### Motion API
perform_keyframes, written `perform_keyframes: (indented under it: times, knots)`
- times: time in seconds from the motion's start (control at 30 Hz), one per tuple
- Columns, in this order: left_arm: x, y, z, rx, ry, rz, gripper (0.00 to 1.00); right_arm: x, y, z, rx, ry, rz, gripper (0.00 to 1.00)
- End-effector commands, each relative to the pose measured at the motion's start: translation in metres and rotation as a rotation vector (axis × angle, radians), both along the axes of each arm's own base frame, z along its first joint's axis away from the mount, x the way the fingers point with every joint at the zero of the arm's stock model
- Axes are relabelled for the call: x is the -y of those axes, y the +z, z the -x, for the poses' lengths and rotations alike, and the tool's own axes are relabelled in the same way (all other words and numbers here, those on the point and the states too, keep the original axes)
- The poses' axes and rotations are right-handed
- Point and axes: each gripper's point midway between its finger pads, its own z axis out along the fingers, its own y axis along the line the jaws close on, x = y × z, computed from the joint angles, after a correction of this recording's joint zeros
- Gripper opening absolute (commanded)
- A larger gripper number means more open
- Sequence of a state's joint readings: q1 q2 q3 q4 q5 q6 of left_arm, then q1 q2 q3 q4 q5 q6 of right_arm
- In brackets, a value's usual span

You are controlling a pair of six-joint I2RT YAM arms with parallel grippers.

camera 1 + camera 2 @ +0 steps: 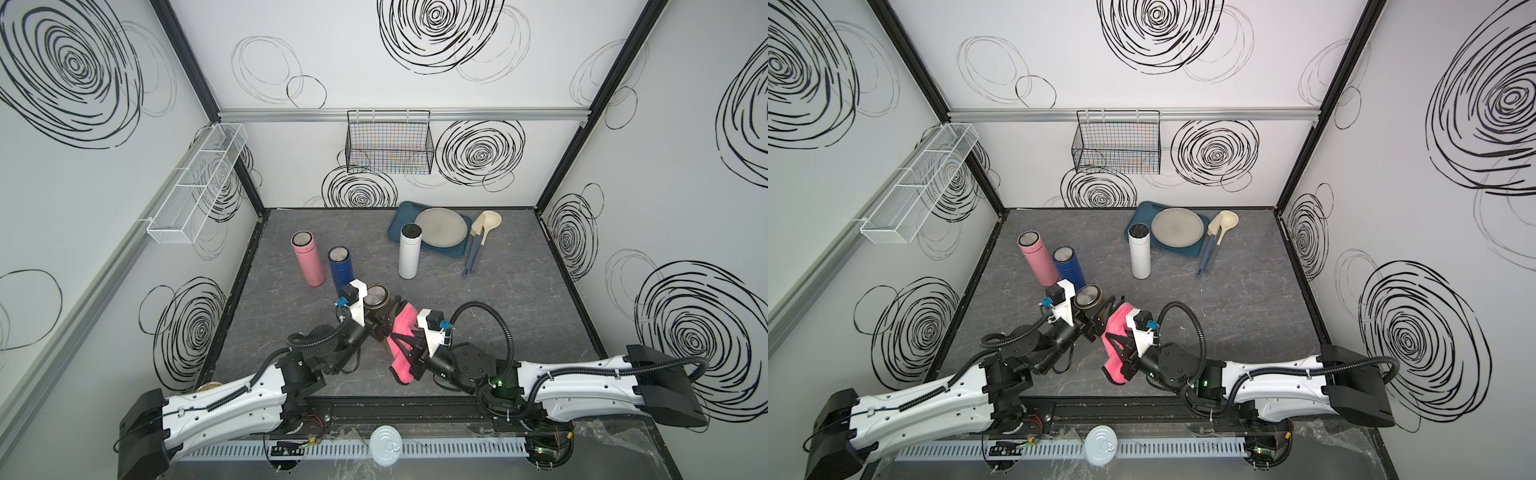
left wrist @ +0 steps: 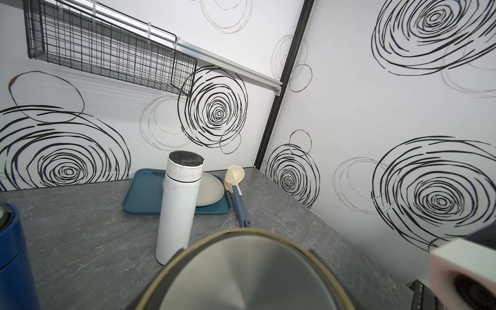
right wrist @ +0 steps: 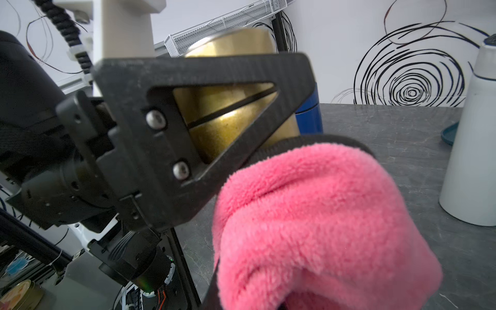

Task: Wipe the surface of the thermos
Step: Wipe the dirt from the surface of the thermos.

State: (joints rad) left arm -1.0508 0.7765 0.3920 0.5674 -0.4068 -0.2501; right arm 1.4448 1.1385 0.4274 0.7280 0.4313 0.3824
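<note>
Four thermoses (image 1: 409,253): left fingers (image 3: 120,80) clamp the gold thermos (image 1: 376,296), right fingers (image 1: 1121,347) clamp the one pink cloth (image 1: 403,324) beside it, blue thermos (image 1: 340,270) close behind.

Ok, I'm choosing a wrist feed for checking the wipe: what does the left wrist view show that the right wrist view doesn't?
Left wrist only: the plate, the ladle, the black wire basket. Right wrist only: the pink cloth, and the side of the gold thermos, clamped in the left pincer. Both: that thermos, seen lid-on from the left wrist, plus the white thermos and the blue thermos.
</note>
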Motion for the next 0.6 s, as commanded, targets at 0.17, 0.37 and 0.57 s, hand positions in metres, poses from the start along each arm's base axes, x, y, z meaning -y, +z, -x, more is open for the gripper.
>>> perform_keyframes:
  times: [0.17,0.37,0.57]
  knots:
    - [0.005,0.054,0.009,0.065,-0.059,0.18,0.0,0.013,-0.061,-0.003,-0.073,-0.057,0.113,0.0]
    - [0.009,0.054,0.009,0.059,-0.072,0.192,0.0,0.002,0.02,0.012,0.051,0.047,-0.019,0.0]
    - [0.014,0.055,0.01,0.059,-0.091,0.195,0.0,0.005,0.008,0.0,0.042,0.0,-0.013,0.0]
